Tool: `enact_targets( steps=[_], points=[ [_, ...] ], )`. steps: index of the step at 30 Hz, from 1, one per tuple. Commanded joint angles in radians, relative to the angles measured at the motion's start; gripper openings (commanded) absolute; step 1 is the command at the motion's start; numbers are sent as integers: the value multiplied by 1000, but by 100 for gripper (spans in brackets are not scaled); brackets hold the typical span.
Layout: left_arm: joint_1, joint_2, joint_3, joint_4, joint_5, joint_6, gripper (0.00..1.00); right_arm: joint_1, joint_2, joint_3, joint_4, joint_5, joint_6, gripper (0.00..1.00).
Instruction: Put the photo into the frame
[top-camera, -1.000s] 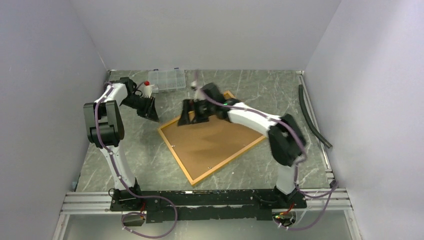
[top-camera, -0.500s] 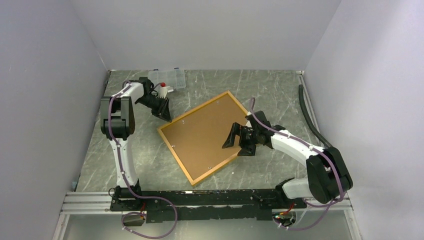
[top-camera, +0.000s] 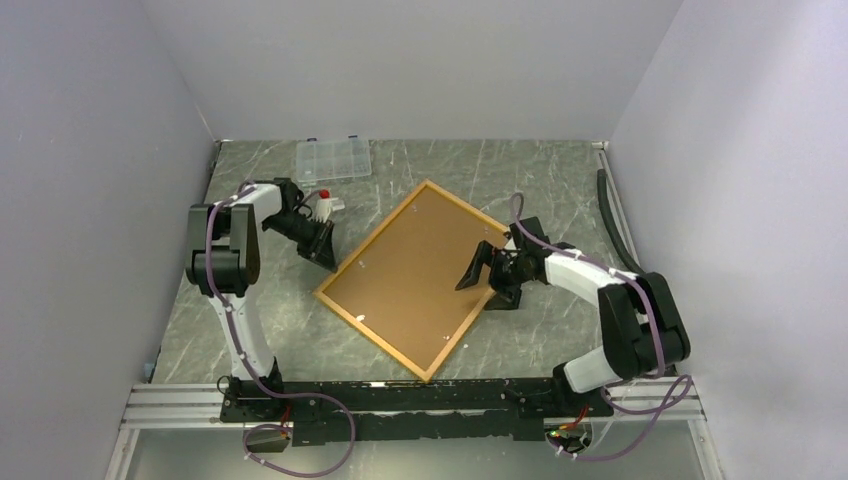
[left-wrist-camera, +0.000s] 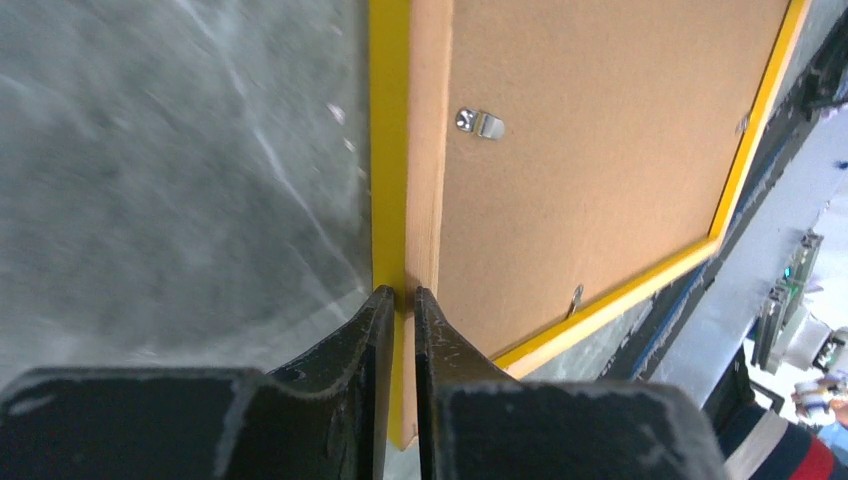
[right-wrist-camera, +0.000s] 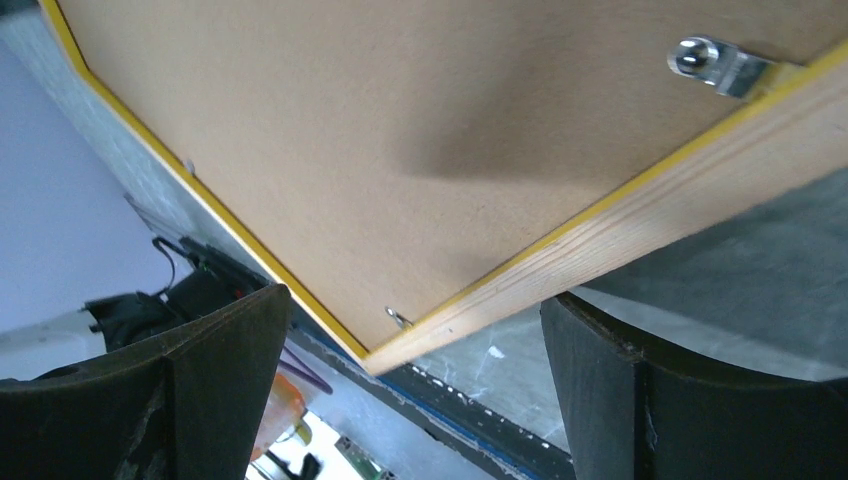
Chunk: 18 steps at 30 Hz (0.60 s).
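The frame (top-camera: 400, 280) lies back side up in the middle of the table, its thin yellow border around a brown backing board held by small metal clips. The photo is hidden. My left gripper (top-camera: 324, 248) is at the frame's upper left edge. In the left wrist view its gripper (left-wrist-camera: 398, 292) is shut on the yellow rim (left-wrist-camera: 388, 150). My right gripper (top-camera: 488, 282) stands open at the frame's right edge, one finger over the board and one over the table. The right wrist view shows the frame's wooden edge (right-wrist-camera: 650, 240) between the wide fingers (right-wrist-camera: 230, 360), untouched.
A clear plastic compartment box (top-camera: 333, 158) sits at the back left. A black hose (top-camera: 625, 230) runs along the right wall. Grey walls close in the marble table (top-camera: 260, 320) on three sides, and the arms' rail (top-camera: 420, 395) runs along the near edge.
The frame has turned and slid nearer the rail. My right gripper came back from the upper left edge to the right edge and opened fully. My left gripper moved in and closed on the rim.
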Motion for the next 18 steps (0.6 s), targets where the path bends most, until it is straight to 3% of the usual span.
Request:
enact_targets(
  steps=[1,7,13,18],
  points=[
    [-43,-76,-98,-101,29,92,16,-75,79,102,136,0,-35,100],
    [-106,-145,-189,-59,72,75,18,-151,226,244,145,-7,-50,100],
    [-114,-199,-187,-98,136,48,23,-152,162,367,15,249,-60,100],
    [-61,-212,-138,-64,130,-36,26,-46,80,398,-35,398,-38,99]
  ],
)
